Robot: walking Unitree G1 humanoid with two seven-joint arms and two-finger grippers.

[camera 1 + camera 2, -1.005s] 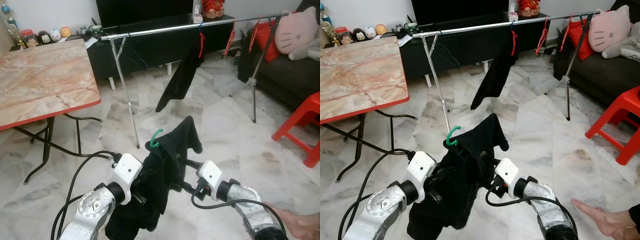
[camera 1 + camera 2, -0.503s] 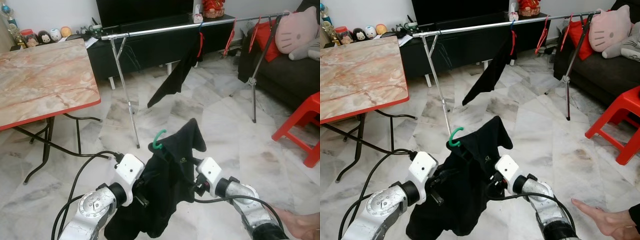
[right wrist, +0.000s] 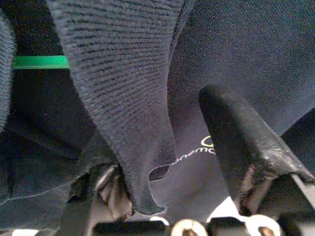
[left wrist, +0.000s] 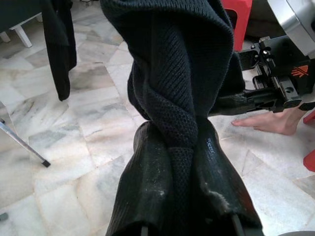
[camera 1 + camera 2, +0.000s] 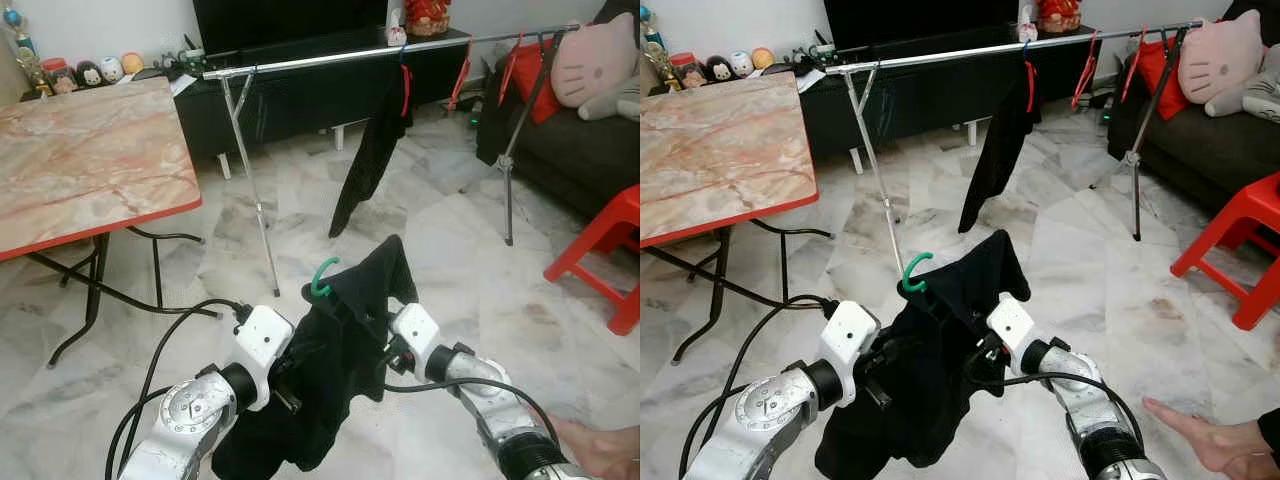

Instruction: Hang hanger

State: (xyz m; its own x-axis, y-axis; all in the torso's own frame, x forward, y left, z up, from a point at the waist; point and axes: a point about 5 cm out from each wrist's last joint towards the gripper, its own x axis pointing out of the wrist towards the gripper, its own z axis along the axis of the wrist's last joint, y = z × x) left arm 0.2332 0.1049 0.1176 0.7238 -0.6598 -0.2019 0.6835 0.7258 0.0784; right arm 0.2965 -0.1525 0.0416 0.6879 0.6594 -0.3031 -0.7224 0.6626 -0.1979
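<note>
Left gripper (image 4: pixel 184 162): fingers clamped on the black garment (image 5: pixel 335 345).
Right gripper (image 5: pixel 385 352): at garment's 3 o'clock side; fingers apart, fabric between them.
Green hanger (image 5: pixel 322 277): hook pokes up at garment's 12 o'clock.
Drying rack (image 5: pixel 300 62): farther off at 12 o'clock, hung black cloth (image 5: pixel 368 160).

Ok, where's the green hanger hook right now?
The green hanger hook pokes up from the black garment held between both grippers, low centre in the eye views, well short of the silver drying rail ahead.
</note>
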